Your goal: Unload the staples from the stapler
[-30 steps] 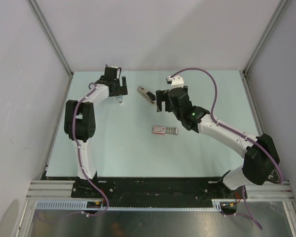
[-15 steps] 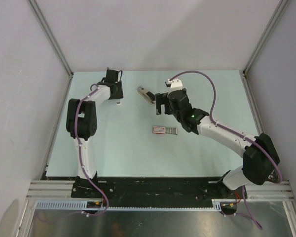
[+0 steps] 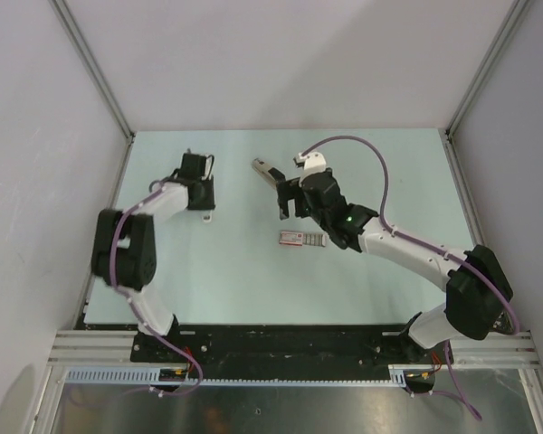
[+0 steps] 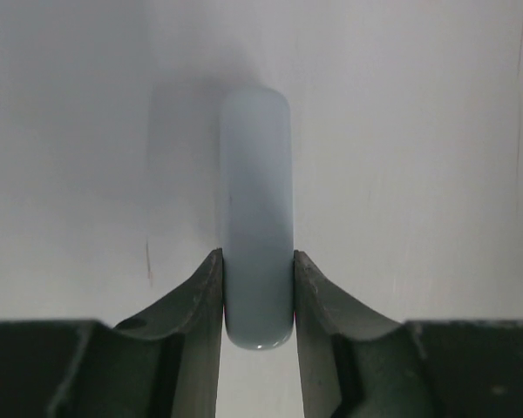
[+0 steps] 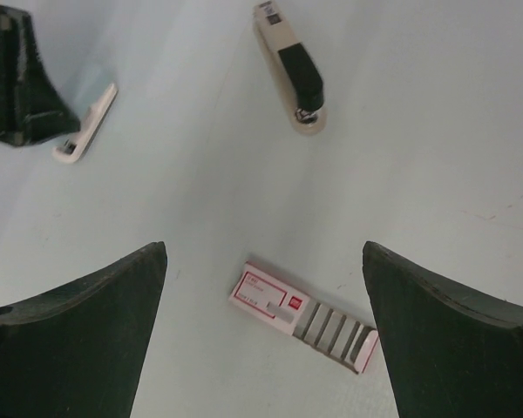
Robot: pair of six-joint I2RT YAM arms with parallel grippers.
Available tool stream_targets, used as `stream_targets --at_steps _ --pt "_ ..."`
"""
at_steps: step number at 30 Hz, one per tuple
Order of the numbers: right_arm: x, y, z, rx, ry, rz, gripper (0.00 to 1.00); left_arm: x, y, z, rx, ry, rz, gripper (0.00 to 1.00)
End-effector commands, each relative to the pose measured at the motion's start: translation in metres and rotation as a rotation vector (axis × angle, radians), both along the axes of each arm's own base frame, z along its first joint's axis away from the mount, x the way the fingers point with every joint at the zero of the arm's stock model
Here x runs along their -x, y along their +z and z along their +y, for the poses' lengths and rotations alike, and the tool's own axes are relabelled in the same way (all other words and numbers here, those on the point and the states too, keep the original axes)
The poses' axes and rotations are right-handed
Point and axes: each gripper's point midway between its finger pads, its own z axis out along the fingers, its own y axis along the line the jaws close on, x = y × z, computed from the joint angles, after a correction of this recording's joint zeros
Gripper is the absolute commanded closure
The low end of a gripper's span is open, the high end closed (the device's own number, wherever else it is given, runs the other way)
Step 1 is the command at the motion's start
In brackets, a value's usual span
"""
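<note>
- The stapler [image 3: 267,172] is lying at a slant on the far middle part of the table [image 3: 235,280]. Nothing is touching it.
- Its black top is facing up in the right wrist view [image 5: 292,70]. It looks shut, so the staples are prob. not out yet.
- The right claw [image 3: 285,201] is being held wide open w/ nothing in it, just on the near side of the stapler.
- It is prob. being kept open so it can go round the slim body. The stapler is thin, so it may slide when pushed.
- The left claw [image 4: 257,261] is being pressed shut on a pale slim bar [image 4: 256,157]. Both fingers [image 4: 200,305] are touching its sides.
- The bar is being pinched at one end, and the rest is sticking out over the table. It is on the left side, well apart from the stapler [image 3: 204,217]. What it is for can't be told; maybe it is a tool or a part for the job.
- A red-and-white box [image 3: 303,239] is lying flat on the near side of the right claw, about mid table. One end looks pulled open, w/ grey ribs showing [image 5: 305,313].
- Nothing is lying between the right claw and the stapler, so the way to it is not being blocked. The box is close by but on the other side.
</note>
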Motion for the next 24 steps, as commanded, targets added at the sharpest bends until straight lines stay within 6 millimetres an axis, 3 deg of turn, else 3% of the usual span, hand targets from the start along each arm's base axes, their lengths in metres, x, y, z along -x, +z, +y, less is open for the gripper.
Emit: stream_targets --at_steps 1,4,8,15,20,22,24 --pt "0.013 0.009 0.011 -0.018 0.021 -0.044 0.01 0.059 0.031 -0.004 0.022 -0.125 -0.034 0.77" --pt "0.019 -0.001 0.013 -0.010 0.019 -0.023 0.01 0.093 0.032 -0.002 0.011 -0.180 -0.037 0.75" --pt "0.025 -0.013 0.020 -0.013 0.021 0.014 0.01 0.119 0.028 -0.006 0.009 -0.223 -0.036 0.71" --pt "0.036 -0.018 0.028 -0.013 0.035 0.035 0.01 0.147 0.003 -0.032 0.043 -0.301 0.040 0.67" --pt "0.043 -0.021 0.031 -0.011 0.052 0.055 0.00 0.157 0.002 -0.046 0.092 -0.369 0.046 0.58" --pt "0.046 -0.022 0.035 -0.013 0.059 0.057 0.01 0.158 0.004 -0.049 0.102 -0.376 0.043 0.51" --pt "0.048 -0.023 0.039 -0.023 0.066 0.061 0.01 0.159 0.003 -0.050 0.108 -0.380 0.047 0.33"
